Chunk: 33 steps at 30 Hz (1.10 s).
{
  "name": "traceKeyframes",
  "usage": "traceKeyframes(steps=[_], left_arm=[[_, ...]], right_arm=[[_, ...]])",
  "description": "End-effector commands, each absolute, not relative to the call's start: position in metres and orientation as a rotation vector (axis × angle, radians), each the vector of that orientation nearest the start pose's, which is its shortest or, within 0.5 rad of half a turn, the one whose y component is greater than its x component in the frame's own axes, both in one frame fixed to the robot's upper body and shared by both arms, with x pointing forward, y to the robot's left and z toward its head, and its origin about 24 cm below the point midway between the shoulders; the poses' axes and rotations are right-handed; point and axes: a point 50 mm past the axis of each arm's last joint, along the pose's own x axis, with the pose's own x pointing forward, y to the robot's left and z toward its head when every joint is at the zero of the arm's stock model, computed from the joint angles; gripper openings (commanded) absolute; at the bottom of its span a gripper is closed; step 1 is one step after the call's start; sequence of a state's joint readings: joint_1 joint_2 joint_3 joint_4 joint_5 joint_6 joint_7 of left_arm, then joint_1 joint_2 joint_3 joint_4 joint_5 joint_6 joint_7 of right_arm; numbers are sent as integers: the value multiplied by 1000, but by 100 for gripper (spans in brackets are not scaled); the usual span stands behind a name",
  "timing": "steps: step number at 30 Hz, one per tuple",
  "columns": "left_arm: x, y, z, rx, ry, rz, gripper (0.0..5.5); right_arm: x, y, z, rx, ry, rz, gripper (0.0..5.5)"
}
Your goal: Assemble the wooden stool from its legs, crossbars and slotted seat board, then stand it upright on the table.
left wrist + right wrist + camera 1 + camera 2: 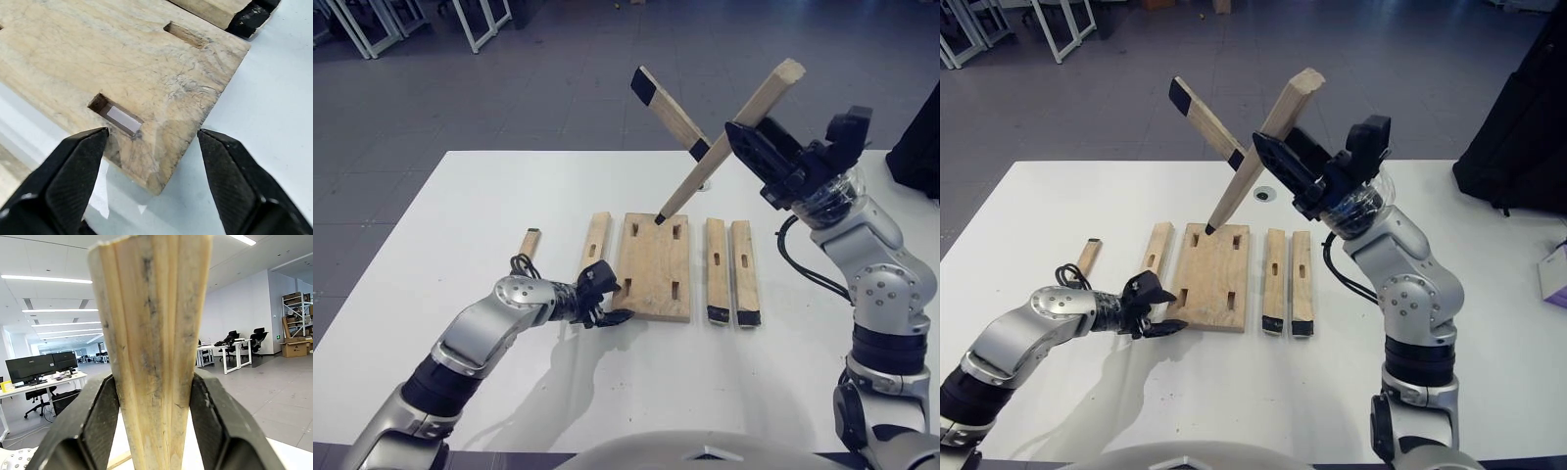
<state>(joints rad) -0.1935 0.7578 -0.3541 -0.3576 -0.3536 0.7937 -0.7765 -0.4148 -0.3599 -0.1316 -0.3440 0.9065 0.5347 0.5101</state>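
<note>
While the right gripper (738, 136) is clamped on a leg joined to a crossbar, tilted above the slotted seat board (653, 269) — flat on the table (489, 196) — the left gripper (607, 297) sits at the board's near left corner, fingers apart.

Silver jointed arms (499, 313) (black cables (522, 264), black jaws)

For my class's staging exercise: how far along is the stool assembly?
Done: one leg and one crossbar joined together. In hand: the right gripper holds that pair, one black tip at the seat board's far end; the left gripper's open fingers straddle the board's near corner. To do: two slotted bars, another bar and a short piece lie loose; nothing stands.
</note>
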Motion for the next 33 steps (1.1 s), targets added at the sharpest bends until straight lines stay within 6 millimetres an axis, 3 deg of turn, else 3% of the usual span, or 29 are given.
traceKeyframes(steps=[1,10,20,33], left_arm=[[238,154,88,400,616,-1102,336],[247,156,79,510,772,-1166,336],[235,152,74,485,817,-1298,336],[193,174,73,443,916,-1482,336]], right_arm=[[269,-139,210,354,-286,962,201],[267,-137,207,366,-270,966,201],[267,-137,203,368,-255,955,201],[270,-140,200,326,-256,950,201]])
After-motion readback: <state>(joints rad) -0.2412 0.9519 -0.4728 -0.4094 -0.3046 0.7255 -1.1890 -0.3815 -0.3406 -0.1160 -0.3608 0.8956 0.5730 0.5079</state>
